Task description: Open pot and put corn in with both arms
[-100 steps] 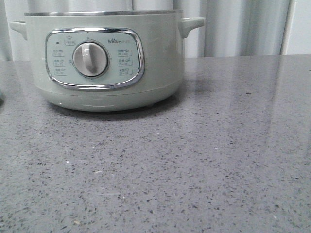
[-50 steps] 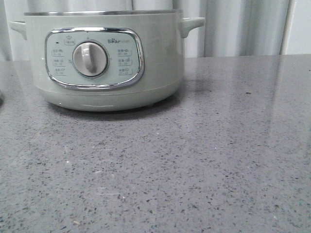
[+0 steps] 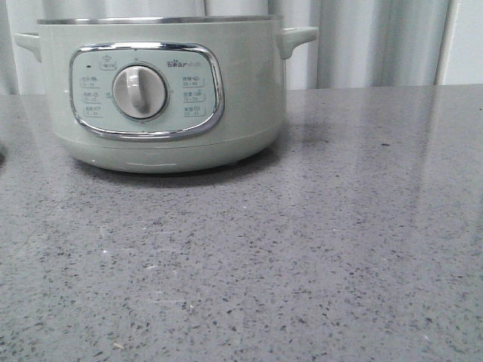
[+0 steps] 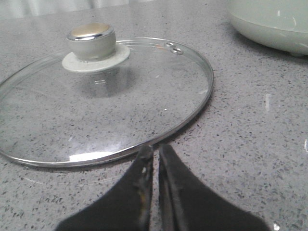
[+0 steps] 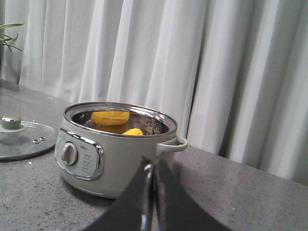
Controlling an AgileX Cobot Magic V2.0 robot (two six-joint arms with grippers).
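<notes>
The pale grey-green pot (image 3: 162, 98) stands at the back left of the grey counter, lid off; it also shows in the right wrist view (image 5: 115, 154) and partly in the left wrist view (image 4: 274, 21). The yellow corn (image 5: 111, 117) lies inside the pot, with a reflection on the steel wall. The glass lid (image 4: 96, 96) with its knob (image 4: 91, 39) lies flat on the counter to the left of the pot. My left gripper (image 4: 155, 150) is shut and empty just off the lid's rim. My right gripper (image 5: 154, 166) is shut and empty, apart from the pot on its right-handle side.
White curtains (image 5: 192, 57) hang behind the counter. A green plant (image 5: 7, 36) shows at the far left. The lid also shows in the right wrist view (image 5: 21, 139). Neither arm shows in the front view.
</notes>
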